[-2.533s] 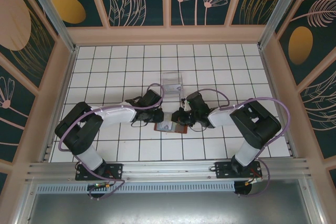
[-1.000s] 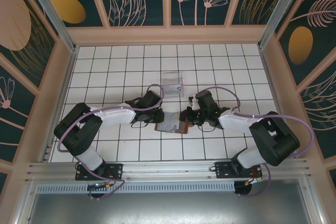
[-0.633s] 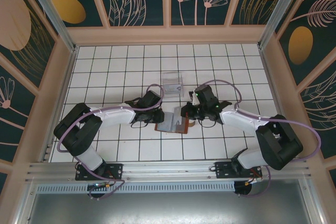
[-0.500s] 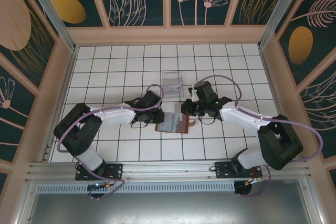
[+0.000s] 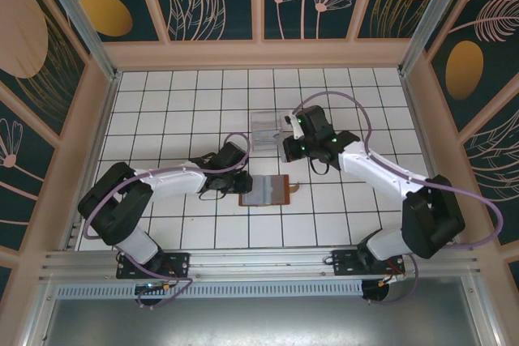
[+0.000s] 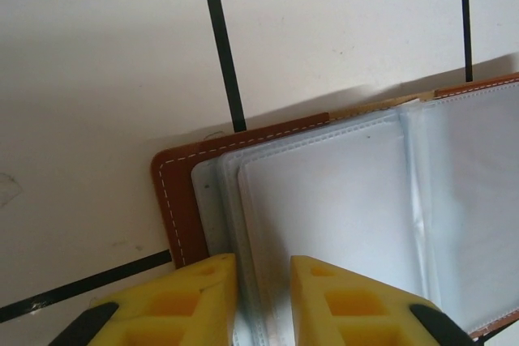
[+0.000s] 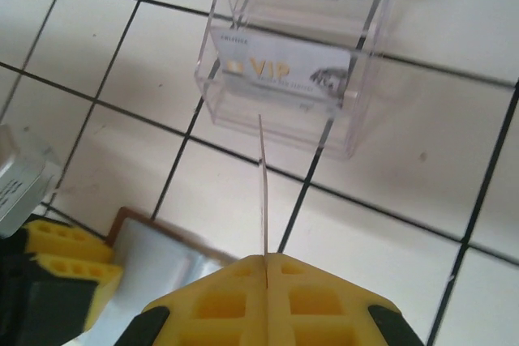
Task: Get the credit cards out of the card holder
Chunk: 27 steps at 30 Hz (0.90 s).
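Two right fingers (image 7: 231, 297) of mine pinch one credit card (image 7: 263, 176) edge-on, just beside the clear tray (image 7: 369, 62) that holds a VIP card (image 7: 280, 74). My left fingers (image 6: 190, 297) stand narrowly apart over the open card holder (image 6: 174, 200), mid-desk (image 5: 162, 111) toward the near edge.

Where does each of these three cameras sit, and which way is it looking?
Top external: high behind the arms, facing down at the tiled table; both arms show.
Left wrist: on the left arm, facing down at the card holder; the left gripper shows.
Right wrist: on the right arm, facing the clear tray; the right gripper pinches a credit card.
Shared: the card holder lies in all three.
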Motion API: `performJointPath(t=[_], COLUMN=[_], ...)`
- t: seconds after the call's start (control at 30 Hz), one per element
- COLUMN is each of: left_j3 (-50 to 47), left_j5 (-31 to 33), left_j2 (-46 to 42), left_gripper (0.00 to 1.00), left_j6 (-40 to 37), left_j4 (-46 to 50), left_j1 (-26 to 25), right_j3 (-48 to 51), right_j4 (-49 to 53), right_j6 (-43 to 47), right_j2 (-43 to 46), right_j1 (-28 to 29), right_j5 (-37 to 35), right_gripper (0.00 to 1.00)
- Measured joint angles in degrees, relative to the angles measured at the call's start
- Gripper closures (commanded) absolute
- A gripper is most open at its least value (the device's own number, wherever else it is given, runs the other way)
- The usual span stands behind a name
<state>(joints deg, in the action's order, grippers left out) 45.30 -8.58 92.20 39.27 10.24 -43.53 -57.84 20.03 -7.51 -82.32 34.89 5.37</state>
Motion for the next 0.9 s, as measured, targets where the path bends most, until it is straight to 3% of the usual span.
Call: performJointPath(t=[0.23,0.6,0.9], left_j3=[0.44,1.20,-1.66], left_j5=[2.29,6.54,9.35], left_j2=[-1.97,-5.86,-8.55], left_gripper=[0.63,0.63,0.63], left_j6=[0.24,0.22,1.16], left_j4=[3.19,4.57,4.50], left_j1=[-0.11,-0.26,-0.31], right_j3=[-6.84,-18.38,-30.08], right_j4=[2.56,13.09,22.18], right_j6=[16.74,46.80,60.81], right_j2=[-8.04,-15.08,-23.89], right_j1=[-0.04,-0.02,0.35], right_j5=[-3.41,-2.23,-1.90], right_gripper=[1.00,1.00,1.00])
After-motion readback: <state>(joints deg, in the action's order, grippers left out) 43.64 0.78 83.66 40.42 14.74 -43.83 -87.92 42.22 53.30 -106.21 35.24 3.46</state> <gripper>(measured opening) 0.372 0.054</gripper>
